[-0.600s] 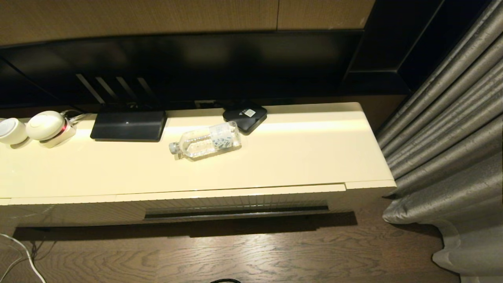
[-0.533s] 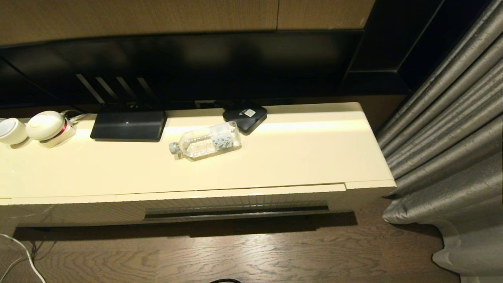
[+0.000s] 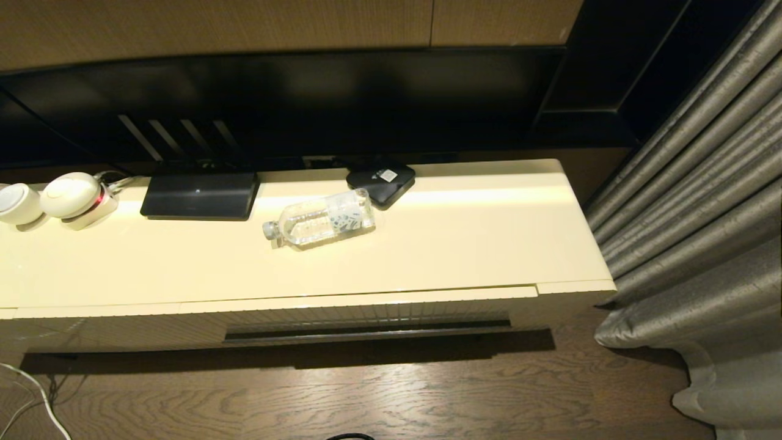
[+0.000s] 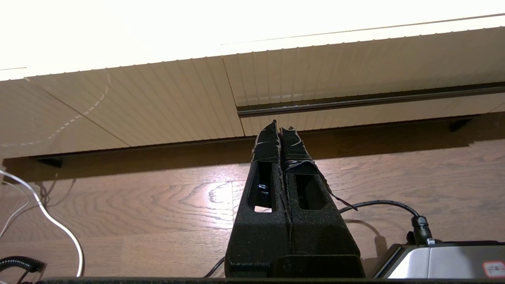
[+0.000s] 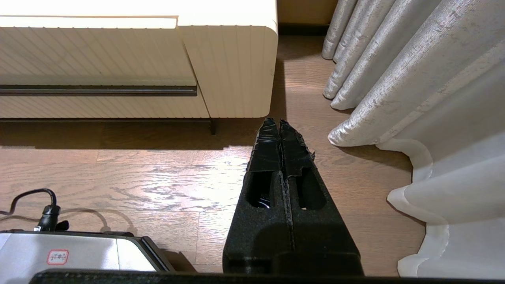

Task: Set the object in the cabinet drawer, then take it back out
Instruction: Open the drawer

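one water bottle [image 3: 320,220] lies on its side on the cabinet top [image 3: 427,244], near the back edge, just beside one black square box [image 3: 381,180]. one drawer [image 3: 366,315] below is closed. two grippers hang low over the floor, left gripper [image 4: 280,130] and right gripper [image 5: 279,128], both clenched on nothing.

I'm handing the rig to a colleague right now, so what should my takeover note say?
Left claw: shut, empty, low over the floor facing the cabinet front.
Right claw: shut, empty, low near the cabinet's curtain-side end.
Water bottle: lying on its side on the cabinet top, beside the black square box.
Drawer: closed.
Done: nothing yet.
Left: open the drawer, put the bottle in, take it back out.
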